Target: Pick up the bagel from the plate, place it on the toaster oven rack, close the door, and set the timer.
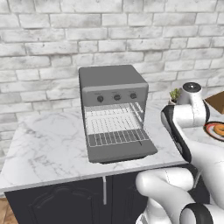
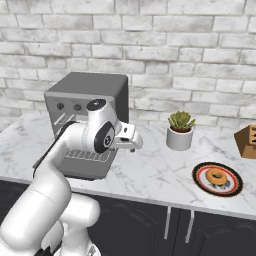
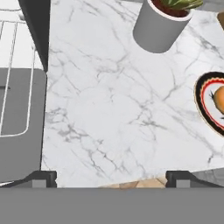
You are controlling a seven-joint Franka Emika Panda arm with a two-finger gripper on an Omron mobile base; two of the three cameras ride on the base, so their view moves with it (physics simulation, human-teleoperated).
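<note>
Marble counter is stretching under the toaster oven, whose door is lying open; my arm is cropping the plate. From the right, the bagel is sitting on it, well apart from my pincer. Looking along my hand, my fingertips are standing wide apart and empty; reaching carelessly, I am risking clipping the potted plant.

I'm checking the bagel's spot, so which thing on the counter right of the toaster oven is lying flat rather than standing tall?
The plate, a dark round dish with a red-and-white rim, lies flat with the bagel on it. The potted plant and the brown wooden block stand upright.
</note>
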